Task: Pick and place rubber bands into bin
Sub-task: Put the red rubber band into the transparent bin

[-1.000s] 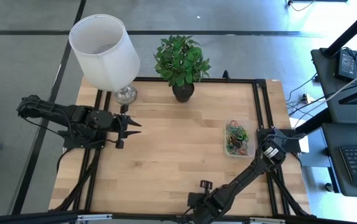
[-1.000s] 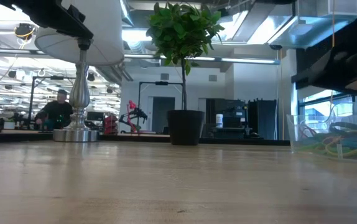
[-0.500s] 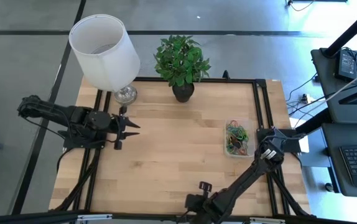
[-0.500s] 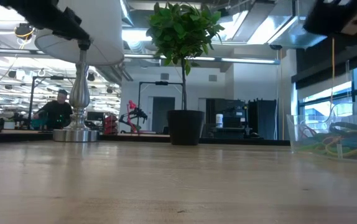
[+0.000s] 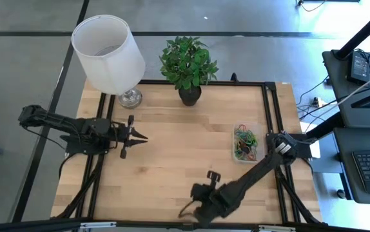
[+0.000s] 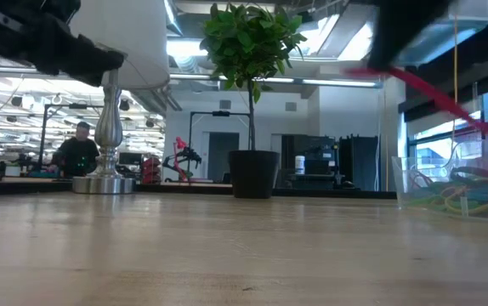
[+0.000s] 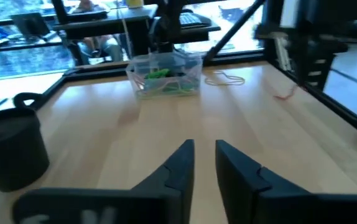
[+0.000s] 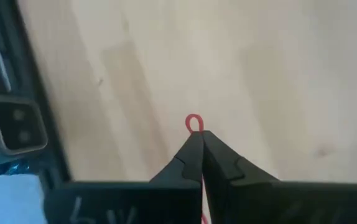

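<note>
Right wrist view shows the right gripper (image 8: 198,138) pinched on a red rubber band (image 8: 193,123) by a sliver, so it may slip out before reaching the bin (image 5: 248,144) at the table's right edge, while the left gripper (image 5: 138,136), narrowly parted and empty, waits far left.

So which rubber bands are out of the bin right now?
The red rubber band, pinched in the right claw above the table; its loop pokes past the fingertips. A yellow one lies on the table beside the bin; the others lie tangled inside the clear bin.
</note>
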{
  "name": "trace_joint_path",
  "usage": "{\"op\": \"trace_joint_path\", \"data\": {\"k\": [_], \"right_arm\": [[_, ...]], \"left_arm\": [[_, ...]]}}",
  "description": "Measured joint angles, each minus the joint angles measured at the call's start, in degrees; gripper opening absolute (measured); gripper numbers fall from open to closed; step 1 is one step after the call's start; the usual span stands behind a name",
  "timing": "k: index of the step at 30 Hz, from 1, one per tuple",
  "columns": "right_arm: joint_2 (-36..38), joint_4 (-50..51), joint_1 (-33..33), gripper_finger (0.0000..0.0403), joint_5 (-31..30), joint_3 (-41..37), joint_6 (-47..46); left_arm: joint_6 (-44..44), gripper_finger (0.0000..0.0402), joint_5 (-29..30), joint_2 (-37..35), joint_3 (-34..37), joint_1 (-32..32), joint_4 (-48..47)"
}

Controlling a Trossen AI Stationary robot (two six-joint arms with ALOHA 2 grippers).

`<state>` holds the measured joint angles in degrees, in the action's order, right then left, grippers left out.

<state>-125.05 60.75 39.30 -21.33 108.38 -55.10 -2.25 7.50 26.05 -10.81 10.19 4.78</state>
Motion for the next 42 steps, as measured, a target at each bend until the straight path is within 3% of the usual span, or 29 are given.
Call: {"op": "trace_joint_path", "data": {"k": [8, 23, 42], "right_arm": [[6.08, 6.85, -4.16, 0.0, -3.42, 0.0, 7.51], [15.8, 20.91, -5.17, 0.0, -10.51, 0.04, 7.2], [18.14, 27.25, -5.22, 0.0, -10.75, 0.04, 4.14]], "left_arm": [[0.07, 0.0003, -7.89, -6.74, 2.63, -7.04, 0.61], [1.63, 0.0008, -9.03, -18.41, 2.74, -12.63, -9.49], [-1.5, 0.0003, -9.99, -19.61, 2.74, -12.61, -13.77]]}}
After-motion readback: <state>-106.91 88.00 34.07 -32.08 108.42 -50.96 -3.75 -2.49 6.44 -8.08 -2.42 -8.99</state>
